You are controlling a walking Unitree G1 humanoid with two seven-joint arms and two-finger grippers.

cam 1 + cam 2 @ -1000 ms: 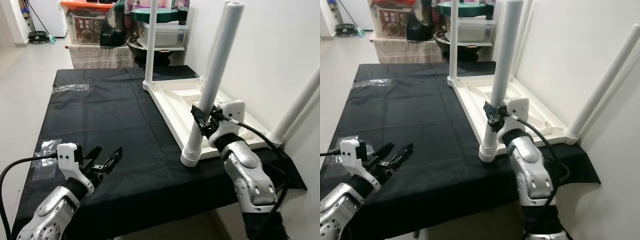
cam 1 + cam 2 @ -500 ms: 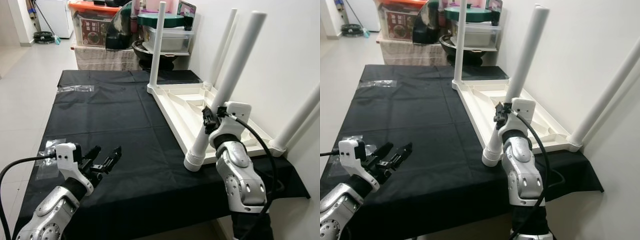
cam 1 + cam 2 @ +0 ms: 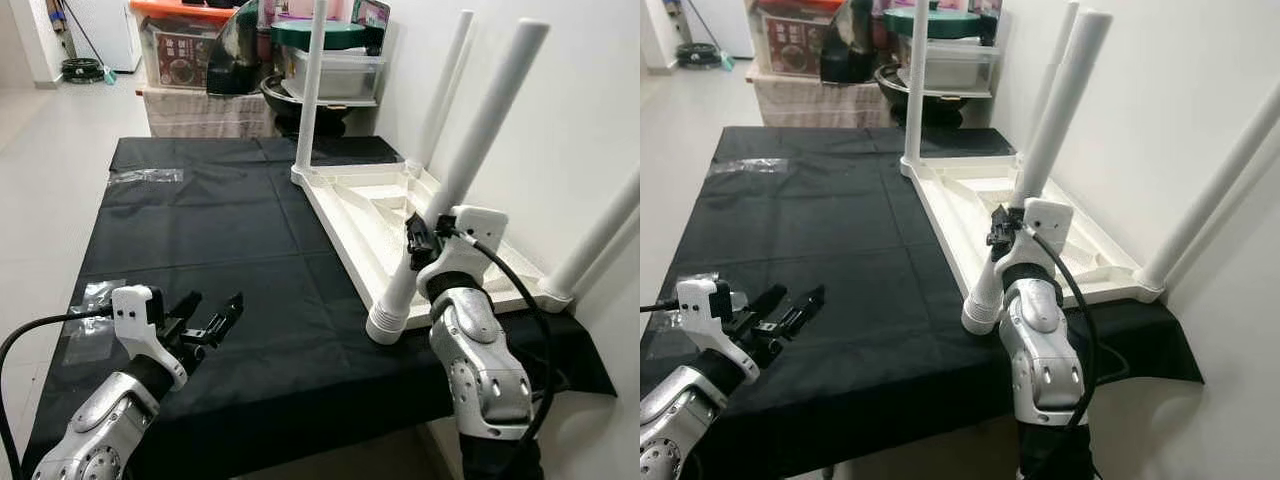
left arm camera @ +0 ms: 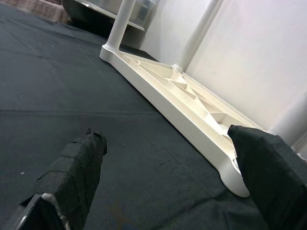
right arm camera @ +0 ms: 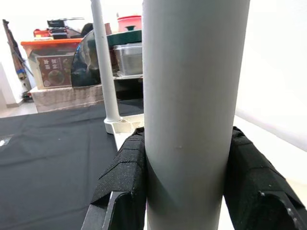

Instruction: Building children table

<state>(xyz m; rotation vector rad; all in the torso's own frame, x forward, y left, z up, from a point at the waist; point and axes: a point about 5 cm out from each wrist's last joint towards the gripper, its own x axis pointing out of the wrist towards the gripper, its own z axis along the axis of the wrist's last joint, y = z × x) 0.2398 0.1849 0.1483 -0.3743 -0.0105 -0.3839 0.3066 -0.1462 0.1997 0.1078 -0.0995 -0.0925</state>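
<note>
A white children's table (image 3: 400, 215) lies upside down on the black cloth (image 3: 220, 230), its legs pointing up. My right gripper (image 3: 421, 240) is shut on the near leg (image 3: 480, 130), partway up; that leg leans to the right and its foot end rests in the near corner socket (image 3: 386, 322). In the right wrist view the leg (image 5: 192, 96) sits tight between the black fingers (image 5: 124, 177). My left gripper (image 3: 215, 318) hovers open over the cloth at the near left, with nothing between its fingers (image 4: 79, 163).
Three more white legs (image 3: 310, 90) stand on the other corners. A white wall (image 3: 570, 90) runs close along the right. Storage boxes and a bowl (image 3: 300, 60) crowd the far end. Clear tape patches (image 3: 95, 300) lie on the cloth. Floor (image 3: 50, 150) lies to the left.
The view has shifted a little. The held leg leans more to the right than a second ago, with the right gripper still on it. The left arm has stayed put.
</note>
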